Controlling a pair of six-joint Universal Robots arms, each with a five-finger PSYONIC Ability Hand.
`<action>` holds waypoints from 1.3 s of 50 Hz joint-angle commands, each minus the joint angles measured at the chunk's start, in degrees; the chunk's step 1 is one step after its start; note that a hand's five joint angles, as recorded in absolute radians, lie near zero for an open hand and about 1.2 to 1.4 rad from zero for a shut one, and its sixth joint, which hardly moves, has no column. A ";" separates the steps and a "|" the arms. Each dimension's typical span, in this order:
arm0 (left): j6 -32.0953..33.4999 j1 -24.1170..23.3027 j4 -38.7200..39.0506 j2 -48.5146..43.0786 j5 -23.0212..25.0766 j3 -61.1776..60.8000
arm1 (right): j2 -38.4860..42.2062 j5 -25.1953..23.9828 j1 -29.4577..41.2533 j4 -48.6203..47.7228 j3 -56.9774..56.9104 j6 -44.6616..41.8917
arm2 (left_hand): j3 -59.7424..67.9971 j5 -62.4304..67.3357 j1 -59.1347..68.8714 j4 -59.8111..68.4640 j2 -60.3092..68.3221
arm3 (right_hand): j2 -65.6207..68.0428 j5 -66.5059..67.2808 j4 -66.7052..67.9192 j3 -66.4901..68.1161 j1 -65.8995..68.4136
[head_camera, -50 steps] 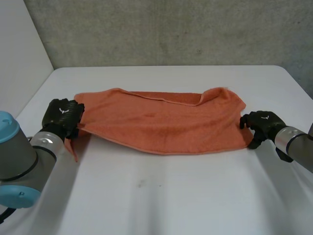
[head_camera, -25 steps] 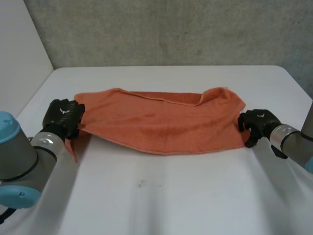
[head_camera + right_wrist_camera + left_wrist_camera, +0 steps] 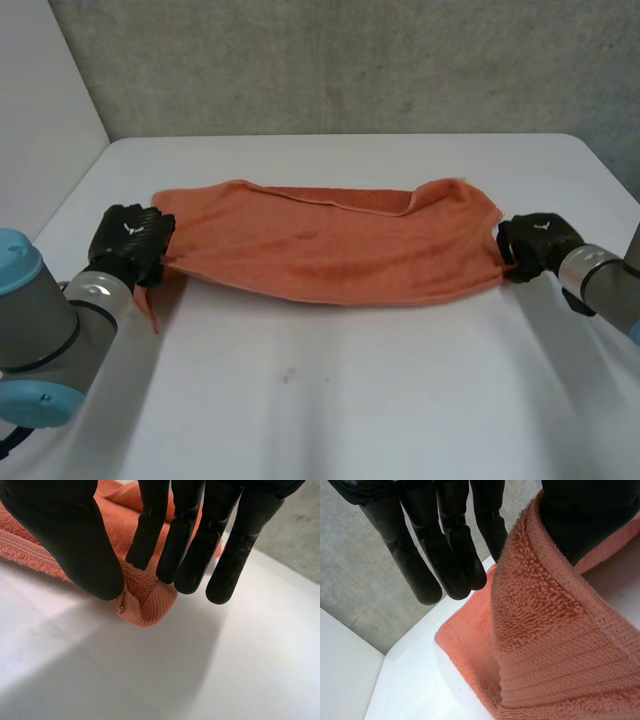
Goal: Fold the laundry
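1. Towel position. The orange towel (image 3: 330, 255) lies flat across the middle of the white table (image 3: 350, 400), with its long side running from my left hand to my right hand. Part of its far long edge is turned over onto the cloth. The near edge sags toward me in a shallow curve.

2. Left hand. My left hand (image 3: 130, 238) sits at the towel's left end. In the left wrist view the cloth rises from the table to my thumb (image 3: 585, 515), which is clamped down on a thick fold of it. The fingers (image 3: 445, 555) are straight, held side by side and clear of the cloth. A small corner of the towel hangs below this hand, on the near side, down to the table.

3. Right hand. My right hand (image 3: 537, 243) sits at the towel's right end, low against the table. In the right wrist view the thumb (image 3: 75, 545) and the fingertips (image 3: 142, 555) are pressed together on the bunched corner of the towel, which pokes out beneath them. The remaining fingers are straight, just beside the pinching one, and hang above the table.
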 commanded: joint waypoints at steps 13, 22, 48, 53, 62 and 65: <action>0.04 0.01 -7.32 -2.19 0.25 -0.83 | -13.48 4.39 -5.63 5.91 5.40 -1.09 | -37.39 -33.91 -33.78 -37.49 -37.59 | 13.59 24.03 11.94 12.53 24.21; 0.13 0.45 -8.74 -2.63 0.16 -2.14 | -13.75 4.13 -7.74 5.82 7.51 -1.80 | -39.58 -36.10 -35.97 -39.68 -39.78 | 13.59 24.03 11.94 12.53 24.21; 9.27 3.53 -12.68 17.04 -0.10 -6.71 | -27.62 4.66 -8.53 16.09 11.73 -16.29 | 11.53 15.01 15.15 11.44 11.33 | 13.59 24.03 11.94 12.53 24.21; 9.62 3.79 -14.54 24.09 0.25 -6.36 | -32.99 3.95 -8.53 21.98 11.90 -18.06 | 11.53 15.01 15.15 11.44 11.33 | 13.59 24.03 11.94 12.53 24.21; 9.62 4.05 -14.71 18.32 0.34 -5.58 | -33.70 -1.21 -8.09 19.38 19.01 -13.24 | 11.53 15.01 15.15 11.44 11.33 | -56.41 -45.97 -58.06 -57.47 -45.79; 9.54 4.23 -14.71 15.23 0.25 -4.17 | -32.65 -4.39 -8.09 16.29 21.47 -10.42 | 11.53 15.01 15.15 11.44 11.33 | -56.41 -45.97 -58.06 -57.47 -45.79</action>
